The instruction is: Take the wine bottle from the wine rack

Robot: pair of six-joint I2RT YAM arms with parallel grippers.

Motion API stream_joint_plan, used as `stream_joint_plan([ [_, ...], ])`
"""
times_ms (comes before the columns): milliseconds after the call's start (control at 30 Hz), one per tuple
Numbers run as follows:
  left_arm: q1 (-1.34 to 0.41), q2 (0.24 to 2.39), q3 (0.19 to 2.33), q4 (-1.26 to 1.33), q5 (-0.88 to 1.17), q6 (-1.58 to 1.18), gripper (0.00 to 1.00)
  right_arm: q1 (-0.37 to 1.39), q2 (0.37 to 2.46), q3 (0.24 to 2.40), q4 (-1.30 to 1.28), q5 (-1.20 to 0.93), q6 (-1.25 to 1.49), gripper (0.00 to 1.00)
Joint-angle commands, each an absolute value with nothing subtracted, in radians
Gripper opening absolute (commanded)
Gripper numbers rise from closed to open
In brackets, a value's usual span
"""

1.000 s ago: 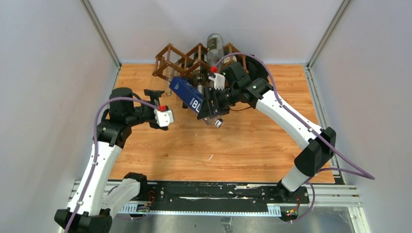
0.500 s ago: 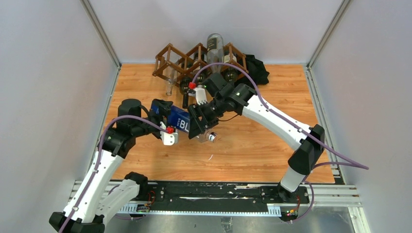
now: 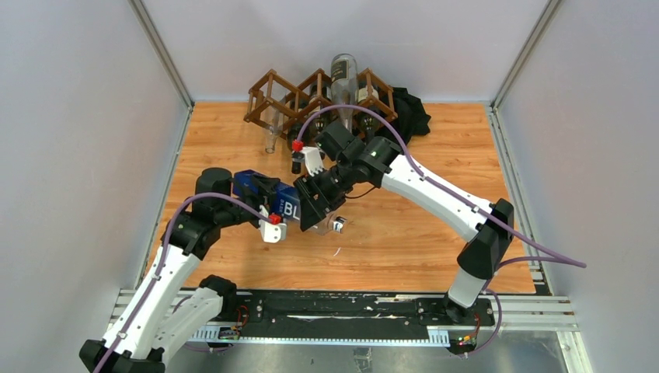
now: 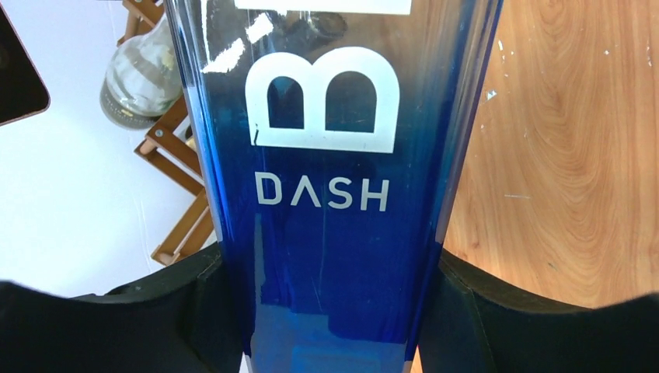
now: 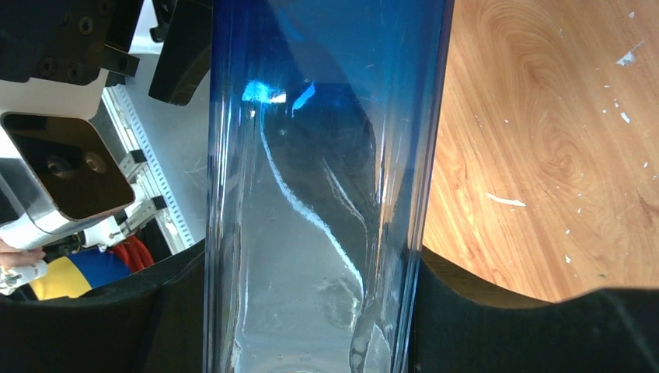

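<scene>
There are two arms, two grippers, one blue bottle (image 3: 290,207), one rack (image 3: 268,93) and one wooden table (image 3: 404,225). The blue bottle is off the rack. It is up in the air over the middle of the table, lying on its side, near the rack but not touching it. Its blue end points to the left and its clear end points to the right. The left gripper (image 4: 330,268) is squeezed on the blue end, with a black finger pressed on each side. The right gripper (image 5: 311,264) is squeezed on the clear end in the same way. So both grippers hold the one bottle, close beside each other. The rack stands at the far edge of the table, by the back wall. More bottles are in the rack. A big clear bottle (image 3: 342,71) sticks up out of the top. A dark bottle (image 3: 295,165) pokes its neck out toward the arms. A glass neck (image 3: 270,141) hangs out on the left side. The right arm covers part of the rack, so I cannot count all the bottles in it. A black cloth (image 3: 410,109) lies just to the right of the rack.
</scene>
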State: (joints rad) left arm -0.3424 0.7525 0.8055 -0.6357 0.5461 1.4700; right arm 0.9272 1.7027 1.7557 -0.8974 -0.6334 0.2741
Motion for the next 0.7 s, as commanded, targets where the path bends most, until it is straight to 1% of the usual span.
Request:
stream_joint_plan([
  [0,-0.357,0.72,0.776,-0.615,0.557,1.554,0.22,0.938,1.666,1.834,-0.825,-0.706,0.209,0.13],
  [33,-0.357,0.706,0.758,-0.591,0.563,1.546,0.13,0.934,1.667,1.835,-0.828,-0.698,0.203,0.37],
  [67,-0.357,0.689,0.739,-0.548,0.567,1.523,0.05,0.931,1.664,1.832,-0.827,-0.693,0.196,0.58],
  [100,-0.357,0.661,0.714,-0.493,0.571,1.497,0.0,0.928,1.661,1.83,-0.827,-0.684,0.188,0.72],
  [133,-0.357,0.646,0.69,-0.433,0.572,1.463,0.0,0.922,1.653,1.828,-0.825,-0.668,0.182,0.8],
  [167,-0.357,0.621,0.667,-0.373,0.575,1.427,0.0,0.917,1.645,1.823,-0.82,-0.658,0.178,0.87],
  [233,-0.357,0.601,0.65,-0.295,0.581,1.358,0.0,0.902,1.623,1.82,-0.807,-0.655,0.168,0.89],
  [367,-0.357,0.595,0.657,-0.23,0.579,1.216,0.0,0.867,1.57,1.83,-0.783,-0.633,0.154,0.91],
  [433,-0.357,0.598,0.662,-0.18,0.576,1.138,0.0,0.846,1.524,1.825,-0.748,-0.59,0.146,0.92],
  [667,-0.357,0.647,0.777,-0.116,0.553,0.711,0.0,0.785,1.268,1.698,-0.522,-0.43,0.087,0.94],
])
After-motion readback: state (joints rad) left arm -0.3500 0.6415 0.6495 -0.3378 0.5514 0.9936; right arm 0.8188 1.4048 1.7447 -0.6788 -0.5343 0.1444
